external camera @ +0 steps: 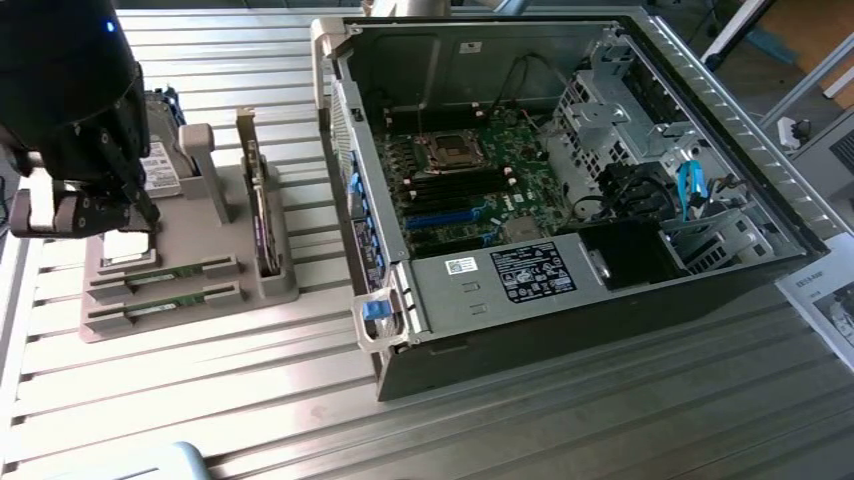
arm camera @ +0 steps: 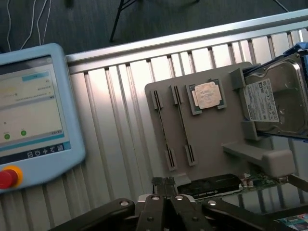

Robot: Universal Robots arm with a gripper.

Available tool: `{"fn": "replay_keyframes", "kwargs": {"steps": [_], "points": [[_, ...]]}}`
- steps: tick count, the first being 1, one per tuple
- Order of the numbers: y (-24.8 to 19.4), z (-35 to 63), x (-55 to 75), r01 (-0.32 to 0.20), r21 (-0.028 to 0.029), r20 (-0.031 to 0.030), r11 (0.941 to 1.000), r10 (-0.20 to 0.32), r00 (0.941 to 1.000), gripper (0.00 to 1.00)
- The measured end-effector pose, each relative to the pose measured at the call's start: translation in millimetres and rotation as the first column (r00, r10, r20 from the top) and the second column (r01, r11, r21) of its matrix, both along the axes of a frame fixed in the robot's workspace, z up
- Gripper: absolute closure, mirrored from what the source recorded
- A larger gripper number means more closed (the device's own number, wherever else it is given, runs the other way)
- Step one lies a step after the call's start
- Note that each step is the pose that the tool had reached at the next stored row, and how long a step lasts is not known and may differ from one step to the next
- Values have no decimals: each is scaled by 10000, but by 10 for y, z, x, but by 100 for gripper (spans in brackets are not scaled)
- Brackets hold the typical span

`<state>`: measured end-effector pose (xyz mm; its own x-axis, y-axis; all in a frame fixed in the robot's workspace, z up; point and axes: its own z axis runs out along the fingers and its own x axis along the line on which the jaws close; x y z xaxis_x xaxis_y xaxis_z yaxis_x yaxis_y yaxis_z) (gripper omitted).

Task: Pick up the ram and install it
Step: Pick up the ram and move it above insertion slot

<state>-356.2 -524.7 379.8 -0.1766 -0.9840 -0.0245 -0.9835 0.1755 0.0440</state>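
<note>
The wrist view's edge cuts off the hard drive (arm camera: 272, 98) and the teach pendant (arm camera: 33, 110).

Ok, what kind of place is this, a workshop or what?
Probably a robotics lab bench for PC assembly: an open computer case on a slatted metal table, a grey fixture holding a hard drive and CPU, and a teach pendant.
</note>
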Motion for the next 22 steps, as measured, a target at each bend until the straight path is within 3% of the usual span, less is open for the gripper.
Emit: {"fn": "replay_keyframes", "kwargs": {"steps": [1,4,5,6,7,19,22], "points": [[0,0,0,-215,0,0,9998,215,9998,89],[0,-1,0,-219,1,0,9998,219,9998,89],[0,-1,0,-218,0,0,9998,218,9998,76],[0,-1,0,-219,0,0,9998,219,9998,76],[0,-1,0,-219,0,-1,9998,219,9998,64],[2,-252,-1,-218,2,0,9998,218,9998,64],[28,-320,-1,-231,1,-1,9997,231,9997,64]]}}
